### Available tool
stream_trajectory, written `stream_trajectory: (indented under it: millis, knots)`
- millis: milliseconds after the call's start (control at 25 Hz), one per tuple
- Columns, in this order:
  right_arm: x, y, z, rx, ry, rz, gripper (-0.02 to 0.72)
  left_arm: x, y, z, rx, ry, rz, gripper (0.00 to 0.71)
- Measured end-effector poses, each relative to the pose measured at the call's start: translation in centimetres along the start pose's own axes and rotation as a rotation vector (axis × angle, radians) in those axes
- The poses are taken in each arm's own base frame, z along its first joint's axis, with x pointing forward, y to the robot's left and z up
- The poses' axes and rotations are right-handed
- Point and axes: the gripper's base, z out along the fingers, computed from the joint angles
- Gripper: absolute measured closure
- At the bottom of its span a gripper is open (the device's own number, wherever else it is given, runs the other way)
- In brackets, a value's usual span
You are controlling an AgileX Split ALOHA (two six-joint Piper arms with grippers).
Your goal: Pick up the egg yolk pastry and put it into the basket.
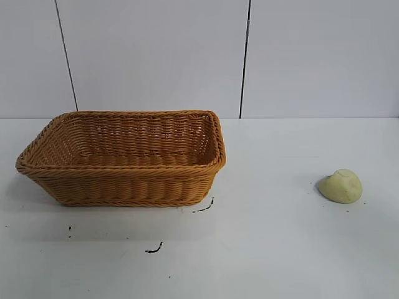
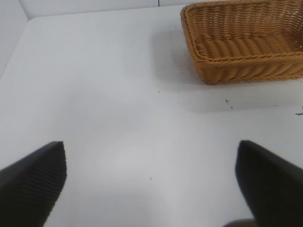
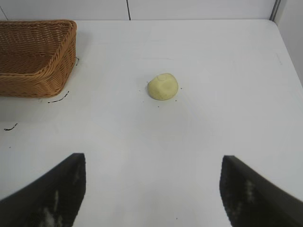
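Observation:
The egg yolk pastry [image 1: 340, 185] [image 3: 163, 87], a small pale yellow dome, lies alone on the white table at the right. The orange-brown wicker basket [image 1: 124, 187] [image 2: 246, 66] [image 3: 38, 75] stands at the left with nothing inside. My right gripper [image 3: 152, 158] is open above bare table, well short of the pastry, which lies straight ahead of it. My left gripper [image 2: 151, 144] is open too, over bare table with the basket some way off. Neither arm shows in the exterior view.
A few dark scuff marks [image 1: 154, 249] dot the table in front of the basket. A white panelled wall [image 1: 156, 56] runs along the far table edge. Bare table [image 1: 274, 187] separates basket and pastry.

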Motion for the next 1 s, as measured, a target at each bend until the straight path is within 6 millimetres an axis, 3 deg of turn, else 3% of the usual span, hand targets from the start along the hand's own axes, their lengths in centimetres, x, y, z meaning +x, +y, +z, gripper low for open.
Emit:
stream_trajectory:
  millis: [400, 600, 760, 1000]
  knots:
    - [0.0, 0.0, 0.0, 0.0, 0.0, 0.0, 0.14, 0.0, 0.0, 0.0, 0.0, 0.0, 0.0, 0.014]
    - [-0.5, 0.0, 0.3, 0.0, 0.035, 0.024, 0.054, 0.0, 0.0, 0.0, 0.0, 0.0, 0.0, 0.014]
    - [-3.4, 0.0, 1.1, 0.001, 0.117, 0.027, 0.036, 0.0, 0.0, 0.0, 0.0, 0.0, 0.0, 0.014]
    - [-9.8, -0.2, 4.2, 0.003, 0.248, 0.032, 0.036, 0.0, 0.0, 0.0, 0.0, 0.0, 0.0, 0.014]
